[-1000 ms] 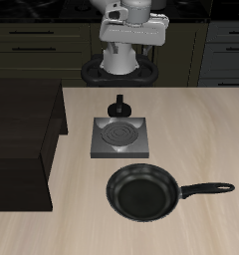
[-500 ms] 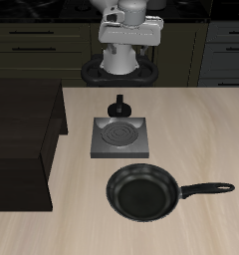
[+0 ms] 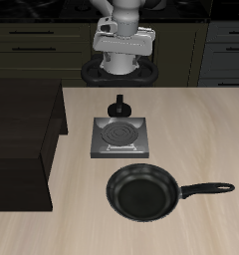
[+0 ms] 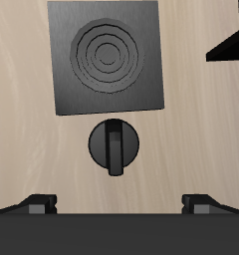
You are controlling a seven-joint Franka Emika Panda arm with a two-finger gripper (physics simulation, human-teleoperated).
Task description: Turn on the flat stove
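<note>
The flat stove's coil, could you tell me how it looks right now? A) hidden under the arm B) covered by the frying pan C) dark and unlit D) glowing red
C: the coil on the flat stove shows as dark grey rings with no red glow in both views, and the frying pan sits apart from it, nearer the table's front edge.

The flat stove [image 4: 106, 57] lies on the pale wooden desk [image 4: 20, 129], its spiral coil dark. Its black knob [image 4: 115, 145] sits just beside the plate. The tool's fingertips [image 4: 39, 204] stand spread apart.
</note>
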